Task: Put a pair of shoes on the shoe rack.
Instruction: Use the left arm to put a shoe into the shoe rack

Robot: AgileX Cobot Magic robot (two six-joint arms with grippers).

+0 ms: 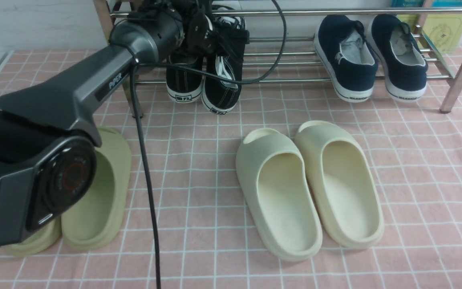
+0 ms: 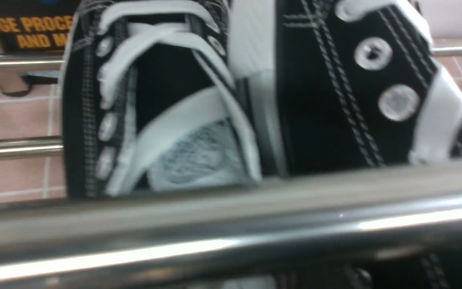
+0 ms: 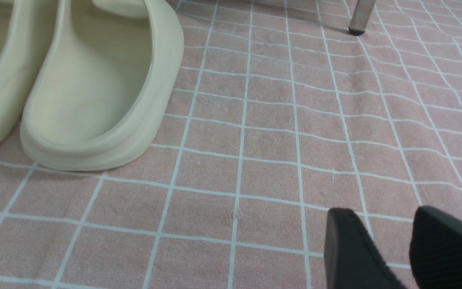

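Fingertips [image 3: 347, 241] of the right gripper [image 3: 387, 218] are seen apart, with nothing between them, low over bare pink checked cloth [image 3: 279, 132]. Whether the fingers of the left gripper [image 1: 205, 32] are apart or together cannot be told. They are lost against dark shoe fabric in the front view and are not shown by the left wrist camera.

The cloth is spread over the whole floor. At its far edge the rack [image 1: 295, 80] is stood, with shiny rods running from side to side. One rod [image 2: 231, 224] is caught, blurred, across the left wrist view. The left arm [image 1: 94, 84] is stretched forward to the rack's left end. Two cream slides [image 1: 279, 188] are laid side by side, touching, in the middle of the cloth. Olive slides [image 1: 98, 192] are partly hidden behind the arm. Navy slip-ons [image 1: 347, 60] are set on the lower shelf towards its right end. The pair of sneakers [image 1: 183, 82] is placed on the same shelf at the left end, heels out over the front rod, and the one nearer the navy pair is tilted. White laces [image 2: 167, 40] and metal eyelets [image 2: 399, 102] are seen close up. A black cable [image 1: 146, 180] is hung from the arm down across the cloth.
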